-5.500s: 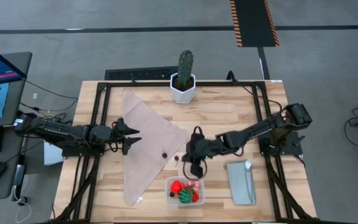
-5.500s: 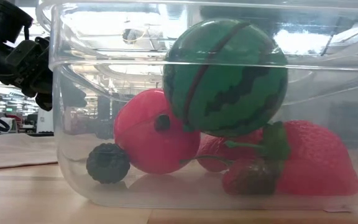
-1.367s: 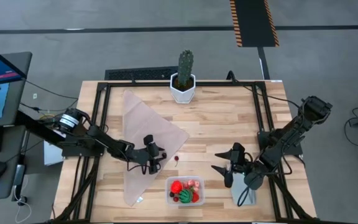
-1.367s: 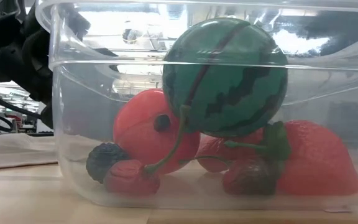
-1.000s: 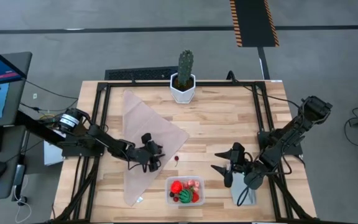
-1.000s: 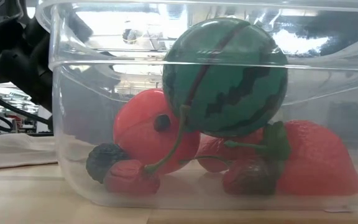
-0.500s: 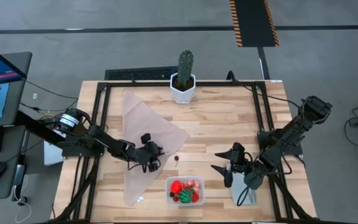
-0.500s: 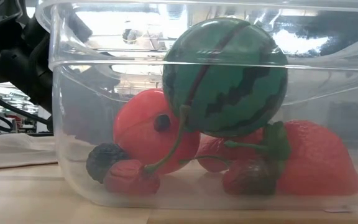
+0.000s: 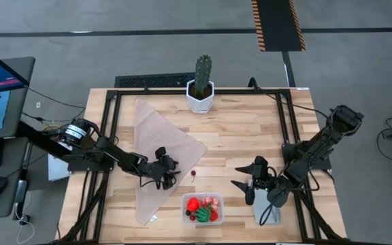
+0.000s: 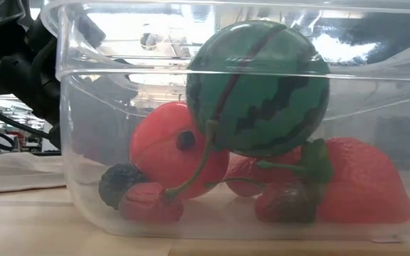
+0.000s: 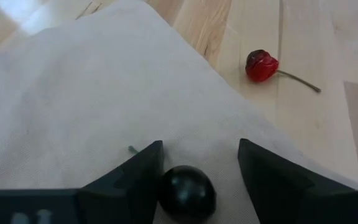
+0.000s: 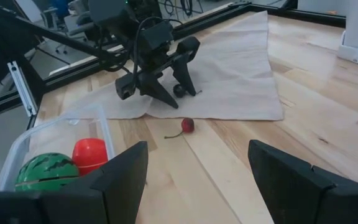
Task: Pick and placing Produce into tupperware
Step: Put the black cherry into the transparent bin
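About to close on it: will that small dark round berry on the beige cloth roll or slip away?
The small dark glossy berry is round, so it likely rolls if nudged off-centre. Its shine suggests slippery. The beige cloth may damp rolling. The left gripper straddles it, fingers apart.

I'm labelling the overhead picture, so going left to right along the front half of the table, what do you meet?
Beige cloth → left end effector over the cloth → red cherry on bare wood → clear tub of toy fruit → right end effector, open → grey-blue lid.
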